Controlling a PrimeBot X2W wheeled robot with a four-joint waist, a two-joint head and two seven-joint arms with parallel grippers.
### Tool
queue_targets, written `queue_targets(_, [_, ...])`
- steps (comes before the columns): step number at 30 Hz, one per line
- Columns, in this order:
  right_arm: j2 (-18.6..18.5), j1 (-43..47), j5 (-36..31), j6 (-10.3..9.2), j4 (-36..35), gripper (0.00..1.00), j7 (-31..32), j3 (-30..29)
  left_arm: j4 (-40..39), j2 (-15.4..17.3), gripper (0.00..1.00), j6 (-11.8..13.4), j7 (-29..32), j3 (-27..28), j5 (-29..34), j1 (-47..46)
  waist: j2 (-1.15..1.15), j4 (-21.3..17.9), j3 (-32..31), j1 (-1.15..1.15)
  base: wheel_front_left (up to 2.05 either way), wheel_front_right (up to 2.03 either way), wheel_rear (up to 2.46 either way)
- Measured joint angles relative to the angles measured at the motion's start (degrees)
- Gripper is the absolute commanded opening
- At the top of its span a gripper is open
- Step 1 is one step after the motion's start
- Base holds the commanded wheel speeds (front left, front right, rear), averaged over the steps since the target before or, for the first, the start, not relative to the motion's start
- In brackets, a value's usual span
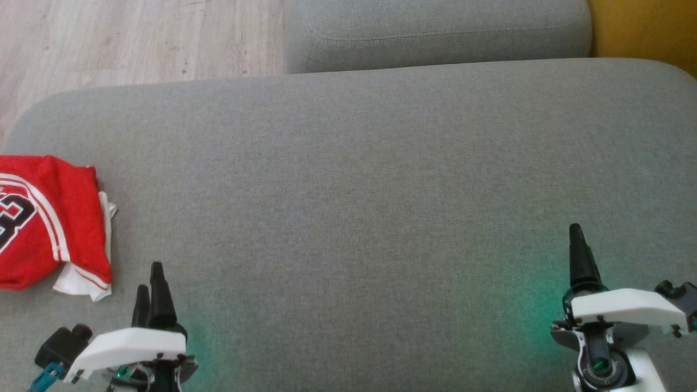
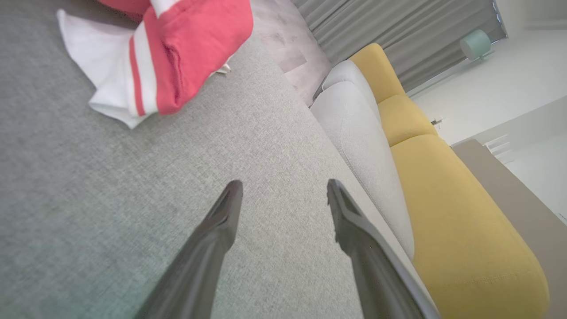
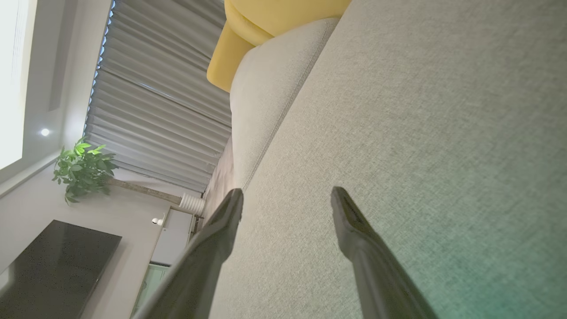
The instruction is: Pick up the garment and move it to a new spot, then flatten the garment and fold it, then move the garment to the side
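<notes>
The garment (image 1: 46, 226) is a red jersey with white stripes and a black number, folded into a bundle at the far left edge of the grey cushion (image 1: 354, 190). It also appears at the upper left of the left wrist view as the garment (image 2: 177, 53). My left gripper (image 1: 151, 283) hovers just right of and nearer than the garment, open and empty; the left gripper (image 2: 283, 190) has its fingers apart over bare fabric. At the lower right my right gripper (image 1: 577, 239) is far from the garment, and the right gripper (image 3: 285, 197) is open with nothing between its fingers.
A second grey cushion (image 1: 435, 32) lies beyond the big one, with wood floor (image 1: 136, 38) at the upper left and a yellow sofa (image 2: 443, 199) beside it. Curtains (image 3: 155, 102), a potted plant (image 3: 84, 168) and a dark screen (image 3: 53, 270) stand farther off.
</notes>
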Motion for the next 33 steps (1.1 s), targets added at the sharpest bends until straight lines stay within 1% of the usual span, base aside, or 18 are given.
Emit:
queue_targets(25, [-0.07,-3.28,-19.12,0.07,1.02,1.0,-4.2,2.85,1.16,0.18,1.0,-0.01,-4.03,-0.74,19.54,-2.37,0.0,-0.26,1.01,0.0,0.0,0.0,0.0])
queue_targets(33, [-0.07,-3.31,-25.49,0.09,1.93,1.0,-5.55,3.41,2.75,0.16,1.0,-0.01,-5.42,-1.14,25.55,-2.37,0.0,-0.23,0.97,0.0,0.0,0.0,0.0])
